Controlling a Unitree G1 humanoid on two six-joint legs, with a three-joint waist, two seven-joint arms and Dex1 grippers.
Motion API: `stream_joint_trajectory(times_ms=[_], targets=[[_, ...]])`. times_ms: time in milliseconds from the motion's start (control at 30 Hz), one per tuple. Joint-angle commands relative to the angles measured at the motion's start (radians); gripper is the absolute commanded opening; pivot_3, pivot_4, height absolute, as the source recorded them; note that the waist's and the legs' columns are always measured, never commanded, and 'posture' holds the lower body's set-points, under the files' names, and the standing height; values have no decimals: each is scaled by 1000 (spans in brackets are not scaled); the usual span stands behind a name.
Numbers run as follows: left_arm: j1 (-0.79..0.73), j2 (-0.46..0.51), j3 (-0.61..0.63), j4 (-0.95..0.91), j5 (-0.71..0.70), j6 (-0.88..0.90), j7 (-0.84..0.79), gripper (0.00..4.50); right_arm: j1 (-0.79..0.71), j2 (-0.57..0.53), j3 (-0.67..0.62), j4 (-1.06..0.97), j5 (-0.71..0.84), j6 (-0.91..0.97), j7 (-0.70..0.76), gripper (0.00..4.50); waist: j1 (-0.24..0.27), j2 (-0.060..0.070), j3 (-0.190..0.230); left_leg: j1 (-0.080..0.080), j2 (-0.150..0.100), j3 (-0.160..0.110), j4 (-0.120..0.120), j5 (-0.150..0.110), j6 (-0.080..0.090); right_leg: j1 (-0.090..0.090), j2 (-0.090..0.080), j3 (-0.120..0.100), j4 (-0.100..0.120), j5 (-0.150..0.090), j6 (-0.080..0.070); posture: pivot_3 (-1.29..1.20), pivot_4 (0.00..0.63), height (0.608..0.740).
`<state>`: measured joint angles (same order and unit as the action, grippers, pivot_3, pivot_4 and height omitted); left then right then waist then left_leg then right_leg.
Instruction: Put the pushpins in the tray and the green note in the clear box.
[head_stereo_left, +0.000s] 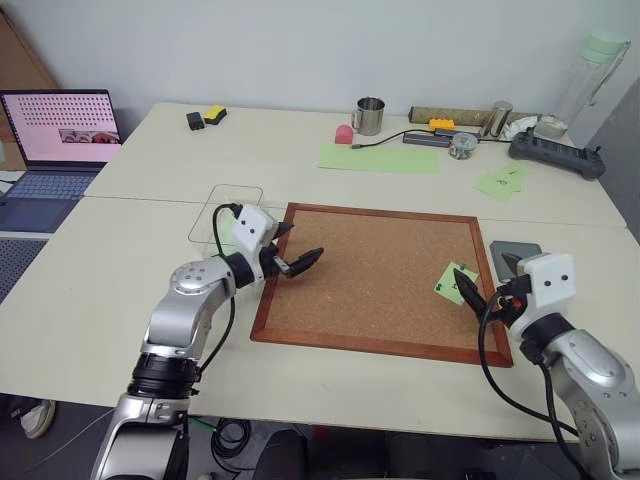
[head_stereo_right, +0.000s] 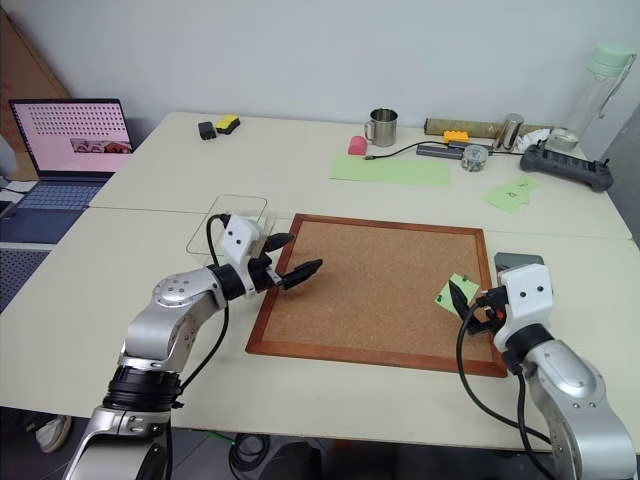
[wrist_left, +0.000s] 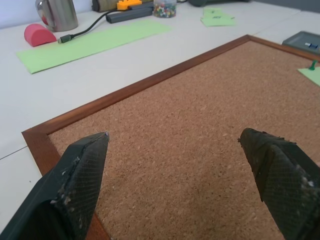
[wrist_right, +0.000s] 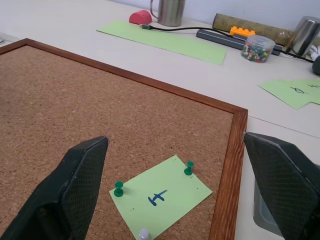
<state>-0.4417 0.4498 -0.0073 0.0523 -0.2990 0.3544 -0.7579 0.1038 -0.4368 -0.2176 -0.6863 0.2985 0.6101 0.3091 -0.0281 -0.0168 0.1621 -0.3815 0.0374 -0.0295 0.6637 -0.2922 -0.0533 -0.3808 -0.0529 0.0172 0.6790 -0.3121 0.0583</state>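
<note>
- Left gripper hovering over the cork board near its 9 o'clock edge, jaws released, gripping nothing.
- Right gripper hanging at the board's 3 o'clock edge, jaws spread wide and empty, just short of the green note.
- Green note lying on the cork, pinned by two green pushpins and a white one.
- Tray sitting on the table just off the board's 3 o'clock side.
- Clear box sitting off the board's 10 o'clock corner.

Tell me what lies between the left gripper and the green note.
Only bare cork board lies between the left gripper and the green note, as the left eye view shows.
</note>
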Motion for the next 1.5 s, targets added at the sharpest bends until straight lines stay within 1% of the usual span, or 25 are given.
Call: stream_joint_trajectory(times_ms=[33, 300, 533, 600, 633, 700, 733, 800, 833, 1067, 1200, 1267, 1300, 1333, 1500], targets=[[-7, 2, 24, -25, -26, -30, -21, 4469, 8, 1, -24, -37, 28, -50, 29, 4500, 0, 0, 0, 0, 0, 0, 0, 0, 0, 0, 0, 0, 0, 0, 0, 0, 150, 740], [-5, -10, 17, -33, -29, -57, -37, 4469, 35, 0, -26, -9, 11, -102, 40, 4500, 0, 0, 0, 0, 0, 0, 0, 0, 0, 0, 0, 0, 0, 0, 0, 0, 150, 740], [-16, -55, -49, -55, -14, -50, -55, 4469, 70, 0, -43, 5, 16, -78, 35, 4500, 1, 0, 0, 0, 0, 0, 0, 0, 0, 0, 0, 0, 0, 0, 0, 0, 150, 740], [-24, -67, -91, -46, 4, -76, -81, 4109, 82, -13, -44, 19, 1, -77, 39, 4500, 4, 0, 0, 0, 0, 0, 0, 0, 0, 1, 0, 0, 0, 0, 0, 0, 150, 740], [-31, -77, -115, -40, 8, -80, -96, 4039, 79, -14, -46, 32, -8, -80, 34, 4500, 3, 0, 0, 0, 0, 0, 0, 0, 0, 1, 0, 0, 0, 0, 0, 0, 150, 740], [-50, -102, -154, -24, 15, -81, -113, 3604, 53, 4, -62, 49, 9, -68, 13, 4500, 3, 0, 0, 0, 0, 0, 1, 0, 0, 1, 0, 0, 0, 0, 0, 0, 150, 740], [-60, -114, -169, -13, 19, -74, -117, 3456, 42, 13, -67, 56, 18, -66, 5, 4500, 3, 0, 0, 0, 0, 0, 1, 0, 0, 1, 0, 0, 0, 0, 0, 0, 150, 740], [-74, -135, -186, 6, 24, -66, -117, 3069, 37, 13, -62, 65, 12, -71, 5, 4500, 3, 0, 0, 0, 0, 0, 1, 0, 0, 1, 0, 0, 0, 0, 0, 0, 150, 740], [-78, -144, -191, 13, 26, -64, -115, 2937, 37, 12, -56, 67, 5, -73, 6, 4500, 3, 0, 0, 0, 0, 0, 1, 0, 0, 1, 0, 0, 0, 0, 0, 0, 150, 740], [-97, -206, -224, 83, 60, -93, -100, 1509, 16, 32, -12, 75, -16, -73, -14, 4500, 1, 0, 0, 0, 0, 0, 1, 0, 0, 1, 0, 0, 0, 0, 0, 0, 150, 740], [-110, -213, -232, 140, 83, -120, -109, 745, -2, 42, 1, 113, -29, -94, -27, 4500, 1, 0, 0, 1, 0, 0, 1, 0, 0, 1, 0, 0, 0, 0, 0, 0, 150, 740], [-117, -212, -240, 182, 104, -140, -116, 465, -13, 48, 15, 144, -41, -109, -29, 4500, 1, 0, 0, 1, 0, 0, 1, 0, 0, 1, 0, 0, 0, 0, 0, 0, 150, 740], [-118, -209, -246, 203, 117, -159, -123, 210, -21, 51, 22, 159, -47, -115, -30, 4500, 1, 0, 0, 1, 0, 0, 1, 0, 0, 1, 0, 0, 0, 0, 0, 0, 150, 740], [-119, -207, -249, 217, 126, -172, -129, 54, -25, 54, 25, 168, -52, -120, -31, 4500, 1, 0, 0, 1, 0, 0, 1, 0, 0, 1, 0, 0, 0, 0, 0, 0, 150, 740], [-128, -212, -251, 279, 142, -213, -151, 25, -63, 66, 47, 219, -61, -128, -37, 4500, 0, 0, 0, 0, 0, 0, 1, 0, 0, 1, 0, 0, 0, 0, 0, 0, 150, 740]])
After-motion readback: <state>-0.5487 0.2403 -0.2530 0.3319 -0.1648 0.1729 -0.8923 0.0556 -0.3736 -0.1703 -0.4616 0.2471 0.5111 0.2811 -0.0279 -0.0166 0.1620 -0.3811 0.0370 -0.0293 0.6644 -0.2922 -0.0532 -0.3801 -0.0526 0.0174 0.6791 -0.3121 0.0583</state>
